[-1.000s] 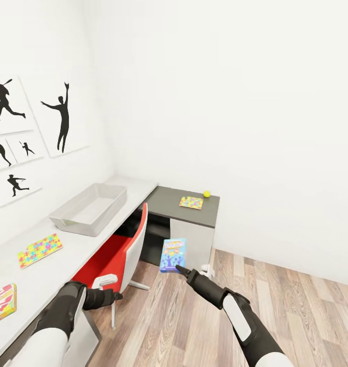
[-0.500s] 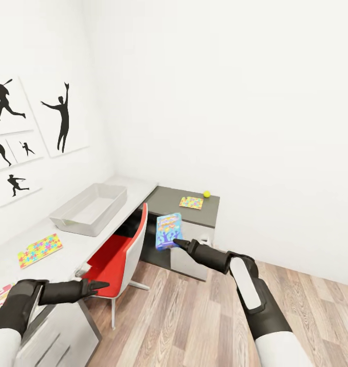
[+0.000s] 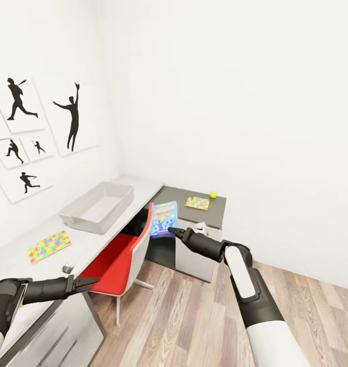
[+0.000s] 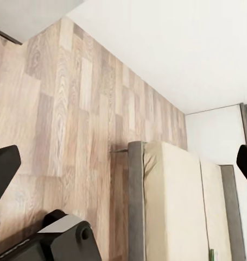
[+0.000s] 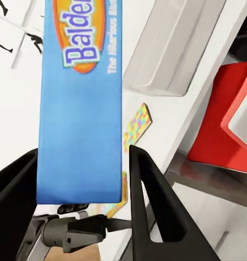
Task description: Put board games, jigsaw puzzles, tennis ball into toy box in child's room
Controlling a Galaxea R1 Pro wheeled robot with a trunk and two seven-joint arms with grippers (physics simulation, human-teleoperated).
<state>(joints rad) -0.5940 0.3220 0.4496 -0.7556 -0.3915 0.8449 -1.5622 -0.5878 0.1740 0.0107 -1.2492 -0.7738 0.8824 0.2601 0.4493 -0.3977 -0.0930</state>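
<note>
The right gripper [image 3: 171, 232] is clamping a blue board game [image 3: 163, 219], its two black fingers [image 5: 150, 206] pressing either side of the box, which the wrist camera is showing with orange-ringed lettering starting "Balde". The right arm is reaching forward and to the left, elbow bent, holding the box upright in the air above the back of the red chair [image 3: 124, 252], not yet over the toy box [image 3: 98, 206]. The left gripper [image 3: 87, 281] is pointing to the right, low, near the front edge of the table [image 3: 51, 255]; its fingers are looking spread in the left wrist view, with nothing between them, and beyond them lie the wood floor and the beige bed [image 4: 180, 209].

Counting now: two board games, one in the right gripper, the other on the pale top, mostly hidden behind the left arm. Two jigsaw puzzles, one [image 3: 49, 245] lying flat on the pale top nearer the robot than the toy box, the other [image 3: 197, 203] lying on the dark lower section. One tennis ball [image 3: 213, 194], sitting just beyond that second puzzle, close to the wall. One toy box, grey, standing on the pale top below five black silhouette pictures [image 3: 72, 120]. One red chair is standing tucked against the table.
</note>
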